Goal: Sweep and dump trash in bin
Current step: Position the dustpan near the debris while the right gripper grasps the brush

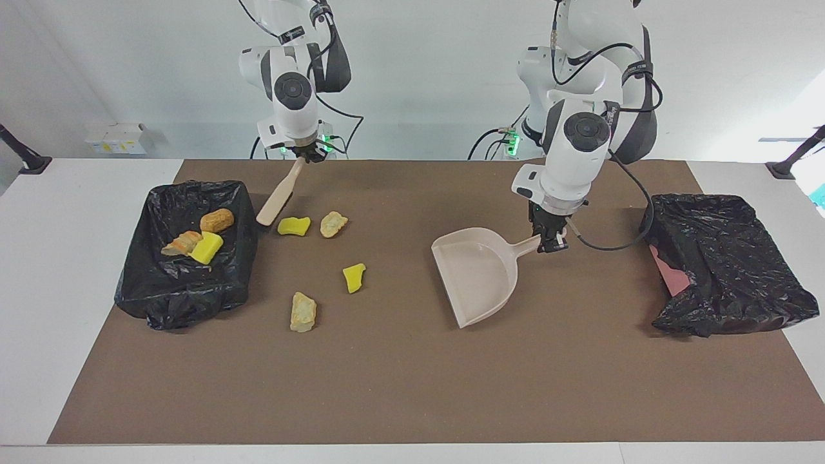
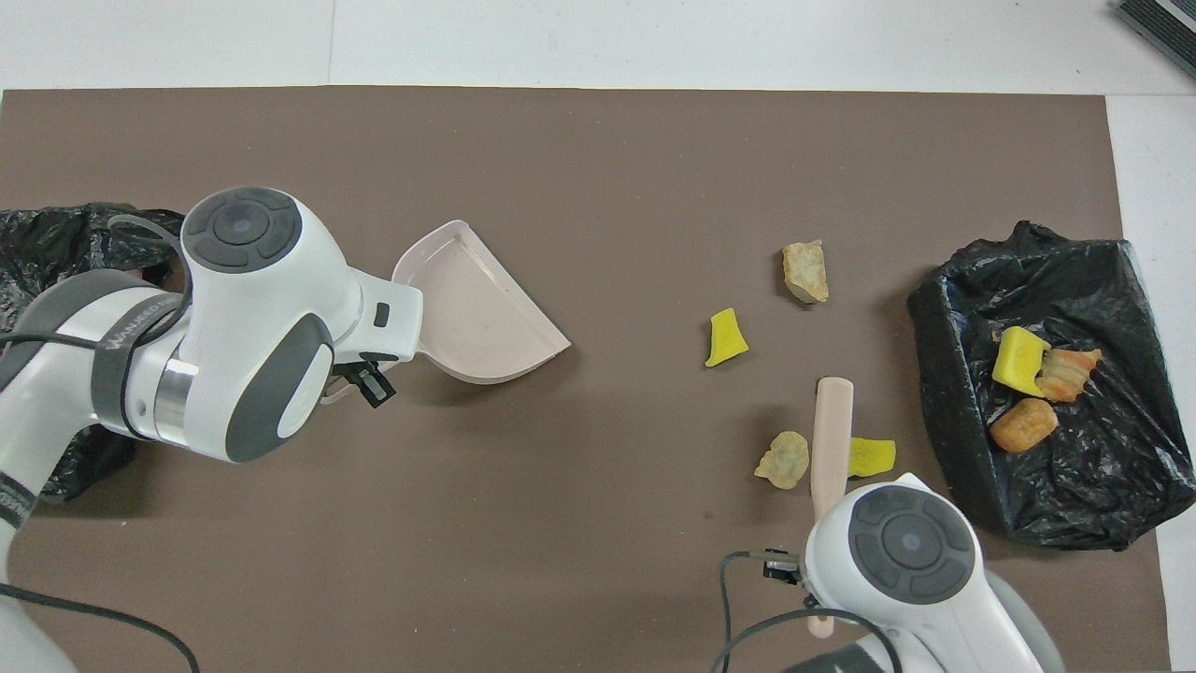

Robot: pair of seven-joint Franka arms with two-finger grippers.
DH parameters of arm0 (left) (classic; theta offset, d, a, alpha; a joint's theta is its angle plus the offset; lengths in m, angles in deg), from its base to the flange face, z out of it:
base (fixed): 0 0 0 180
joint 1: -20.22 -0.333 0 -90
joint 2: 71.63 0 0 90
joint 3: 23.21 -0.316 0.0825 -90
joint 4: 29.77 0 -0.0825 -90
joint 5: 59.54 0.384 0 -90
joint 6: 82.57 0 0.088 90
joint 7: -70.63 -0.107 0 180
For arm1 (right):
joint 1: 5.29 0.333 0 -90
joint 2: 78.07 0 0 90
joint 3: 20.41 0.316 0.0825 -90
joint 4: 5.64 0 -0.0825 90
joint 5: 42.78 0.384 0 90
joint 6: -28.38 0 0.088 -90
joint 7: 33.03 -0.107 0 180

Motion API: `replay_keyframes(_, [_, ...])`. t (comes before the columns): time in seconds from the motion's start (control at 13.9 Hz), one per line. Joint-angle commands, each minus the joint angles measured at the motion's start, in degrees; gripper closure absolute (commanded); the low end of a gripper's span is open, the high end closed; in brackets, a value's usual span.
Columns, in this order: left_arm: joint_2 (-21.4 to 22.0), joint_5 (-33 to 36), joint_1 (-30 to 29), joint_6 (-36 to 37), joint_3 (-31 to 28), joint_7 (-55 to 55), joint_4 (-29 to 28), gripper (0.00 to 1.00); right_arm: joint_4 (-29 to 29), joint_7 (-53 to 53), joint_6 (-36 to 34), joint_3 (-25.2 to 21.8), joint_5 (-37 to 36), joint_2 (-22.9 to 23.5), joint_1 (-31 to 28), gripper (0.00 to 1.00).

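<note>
Yellow and tan scraps are what we're chasing. Four sit loose on the brown mat (image 1: pixel 399 386): a yellow chunk (image 1: pixel 294 225) and a tan piece (image 1: pixel 333 223) side by side nearest the robots, then another yellow one (image 1: pixel 354 277) and a tan one (image 1: pixel 303 312) farther out. Three more already lie in the black-lined bin (image 1: pixel 187 303) at the right arm's end.

Our right gripper (image 1: pixel 308 154) is clamped on the brush (image 1: pixel 278 196) handle, with the brush slanting down so its head sits between the bin and that first yellow chunk. Our left gripper (image 1: pixel 548 243) is closed on the dustpan (image 1: pixel 480 274) handle, mouth turned toward the loose scraps but well apart from them.

How we'd do this bit well, as far as we can judge:
- get the pan lip flat on the mat and much closer before any stroke, or the pieces just scatter
- start the brush on the bin side of the scraps and pull toward the pan
- short low strokes, since these look light and will likely roll
- take the near pair first, then the other two

There's a second black bag (image 1: pixel 728 264) at the left arm's end.
</note>
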Motion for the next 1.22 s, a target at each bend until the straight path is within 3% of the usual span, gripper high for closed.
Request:
replay_keyframes(0.0, [0.5, 1.0, 0.7, -2.7, -0.1, -7.9, -1.2, 1.0, 6.2, 1.2, 0.8, 0.8, -0.6, -6.6, -0.8, 1.0])
replay_keyframes(0.29, [1.7, 1.0, 3.6, -8.1, -0.1, -6.1, -6.5, 1.0, 7.2, 0.5, 6.9, 1.1, 3.1, -2.7, 1.3, 1.0])
replay_keyframes(0.5, [3.4, 1.1, 6.6, -10.2, -0.2, 2.5, -9.7, 1.0, 4.3, 0.5, 12.7, 1.1, 5.4, 2.8, 3.4, 1.0])
replay_keyframes(0.79, [3.4, 1.2, 9.3, -12.4, 0.0, 3.1, -12.8, 1.0, -4.3, -5.2, 19.3, 1.1, 5.9, 15.5, 7.4, 1.0])
replay_keyframes(1.15, [4.5, 1.1, 11.4, -12.6, 0.2, 6.5, -14.3, 1.0, -21.1, -10.8, 19.7, 1.1, 5.9, 31.1, 10.2, 1.0])
